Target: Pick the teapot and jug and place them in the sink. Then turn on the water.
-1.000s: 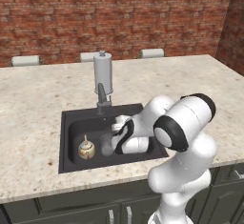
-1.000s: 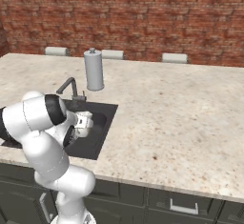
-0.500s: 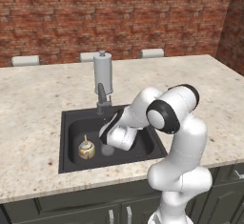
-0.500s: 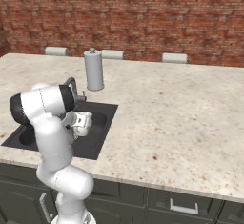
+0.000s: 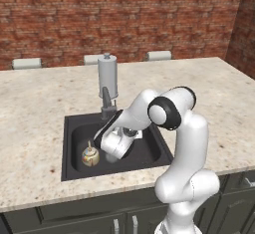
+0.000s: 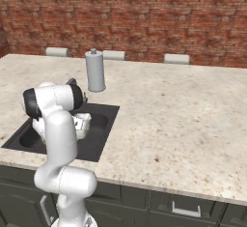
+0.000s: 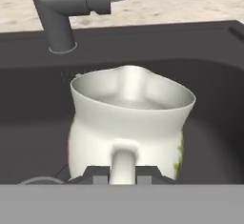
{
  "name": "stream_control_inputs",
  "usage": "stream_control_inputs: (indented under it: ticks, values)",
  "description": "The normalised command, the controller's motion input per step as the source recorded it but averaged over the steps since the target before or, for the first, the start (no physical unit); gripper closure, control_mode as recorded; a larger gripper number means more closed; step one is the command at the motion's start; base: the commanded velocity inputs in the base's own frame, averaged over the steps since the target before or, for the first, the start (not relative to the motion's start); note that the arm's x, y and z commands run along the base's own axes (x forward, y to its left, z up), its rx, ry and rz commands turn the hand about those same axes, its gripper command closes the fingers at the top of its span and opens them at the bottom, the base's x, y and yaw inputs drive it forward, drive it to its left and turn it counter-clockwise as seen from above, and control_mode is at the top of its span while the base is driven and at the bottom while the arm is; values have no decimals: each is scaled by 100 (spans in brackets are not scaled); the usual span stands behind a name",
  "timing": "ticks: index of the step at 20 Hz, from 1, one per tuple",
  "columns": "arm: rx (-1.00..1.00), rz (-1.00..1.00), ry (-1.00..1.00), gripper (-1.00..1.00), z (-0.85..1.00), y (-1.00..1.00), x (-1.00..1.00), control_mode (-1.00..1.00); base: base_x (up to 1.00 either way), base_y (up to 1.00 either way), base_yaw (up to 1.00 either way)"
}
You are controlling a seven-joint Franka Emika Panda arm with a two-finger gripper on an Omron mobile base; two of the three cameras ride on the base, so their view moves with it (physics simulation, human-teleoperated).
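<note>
Now the end effector (image 7: 123,174) is seen pinched on the handle of the jug (image 7: 128,123), with the two dark fingertips (image 7: 97,174) pressed against the handle from both sides. Compared with the pictures of a second ago, the arm has been swung higher and more to the left over the sink (image 5: 74,128), but the jug has hardly moved and is still in the right part of the basin. In the hand view the jug appears to stand upright on or just above the dark floor of the sink; contact with the floor cannot be told. From this it is judged that the jug is nearly placed and only the release is not yet done.

The teapot (image 5: 90,156) is already lying in the sink, just beside the end effector at the left. The tap (image 7: 71,4) is seen behind the jug, at the back edge, and no water is seen.

The jug is cream-white, with a wide flared mouth, a pouring lip and a small green mark on its belly. The bench (image 5: 35,108) around the sink is pale speckled stone.
</note>
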Motion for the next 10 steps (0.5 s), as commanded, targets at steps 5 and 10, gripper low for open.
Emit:
stream_control_inputs:
  ticks: [5,10]
  values:
    - [0,0,0,100,-15,-36,0,-100,0,0,0]
    - [0,3,-2,100,-30,-50,0,-100,0,0,0]
